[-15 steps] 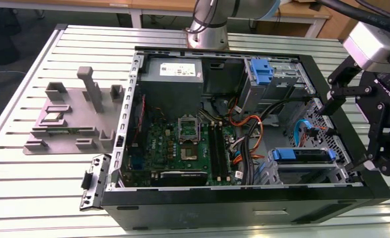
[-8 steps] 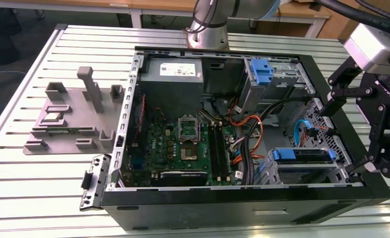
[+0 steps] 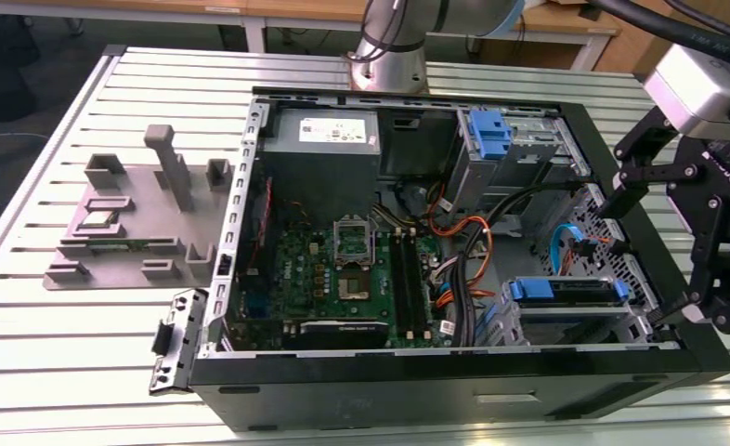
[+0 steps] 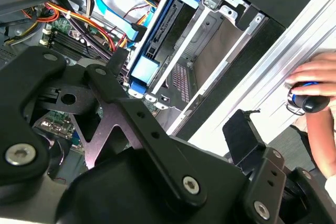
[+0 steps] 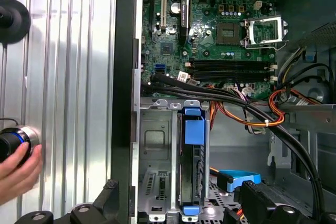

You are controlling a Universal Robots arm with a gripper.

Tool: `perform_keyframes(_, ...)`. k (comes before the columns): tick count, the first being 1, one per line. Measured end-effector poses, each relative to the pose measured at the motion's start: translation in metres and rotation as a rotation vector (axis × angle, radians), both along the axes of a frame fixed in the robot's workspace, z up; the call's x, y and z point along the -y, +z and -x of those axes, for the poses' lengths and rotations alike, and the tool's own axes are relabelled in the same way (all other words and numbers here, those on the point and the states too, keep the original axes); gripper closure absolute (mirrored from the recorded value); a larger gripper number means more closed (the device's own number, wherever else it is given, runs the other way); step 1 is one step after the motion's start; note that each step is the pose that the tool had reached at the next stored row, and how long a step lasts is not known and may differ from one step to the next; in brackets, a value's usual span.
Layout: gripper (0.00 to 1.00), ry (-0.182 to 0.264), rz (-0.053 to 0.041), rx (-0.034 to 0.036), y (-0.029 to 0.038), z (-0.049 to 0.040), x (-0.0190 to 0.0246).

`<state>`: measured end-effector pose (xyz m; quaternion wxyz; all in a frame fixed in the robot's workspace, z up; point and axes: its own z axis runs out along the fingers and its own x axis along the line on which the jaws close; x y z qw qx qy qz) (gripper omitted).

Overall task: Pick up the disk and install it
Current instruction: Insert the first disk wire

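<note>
**Disk seated in the drive cage, jaws spread and holding nothing**

Nearest in the exterior view, a black computer case (image 3: 464,372) lies open on a slatted aluminium desk (image 3: 68,325). In its near corner on the exterior view's right, a silver drive cage (image 3: 588,325) holds one disk (image 3: 569,291). The disk is slid into a slot, with the end of its blue carrier frame showing. The gripper (image 3: 647,255) hangs just outside the case wall beside that cage. Its jaws are spread wide, grasp nothing and are apart from the disk.

In the first wrist view, a person's hand (image 5: 18,171) rests against a round black knob (image 5: 11,142) with a blue ring. The knob stands on the desk beside the case and is possibly a control device.

Deeper in the case lies one green motherboard (image 3: 340,269) with one processor socket (image 3: 353,242). A bundle of orange and black cables (image 3: 471,242) runs between the board and the cage. At the far wall sit one grey power-supply box (image 3: 321,139) and one tall blue bracket (image 3: 489,130).

On the exterior view's left, a grey fixture tray (image 3: 142,223) on the desk carries what looks like a small chip and a narrow green strip. Behind the case the arm's silver base (image 3: 390,46) rises from the desk. Beyond it are wooden tabletops and a dark floor.
</note>
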<state>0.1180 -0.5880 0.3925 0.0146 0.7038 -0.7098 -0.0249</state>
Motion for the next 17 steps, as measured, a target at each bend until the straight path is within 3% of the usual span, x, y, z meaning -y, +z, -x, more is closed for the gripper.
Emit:
perform_keyframes(5, 0.03, 0.000, 0.0000, 0.0000, 0.0000, 0.0000, 0.0002)
perform_keyframes(6, 0.09, 0.000, 0.0000, 0.0000, 0.0000, 0.0000, 0.0002)
perform_keyframes(7, 0.09, 0.000, 0.0000, 0.0000, 0.0000, 0.0000, 0.0003)
perform_keyframes(10, 0.27, 0.000, 0.0000, 0.0000, 0.0000, 0.0000, 0.0004)
perform_keyframes(14, 0.33, 0.000, 0.0001, 0.0000, 0.0000, 0.0000, 0.0005)
perform_keyframes(17, 0.45, 0.000, 0.0001, 0.0000, 0.0001, 0.0000, 0.0006)
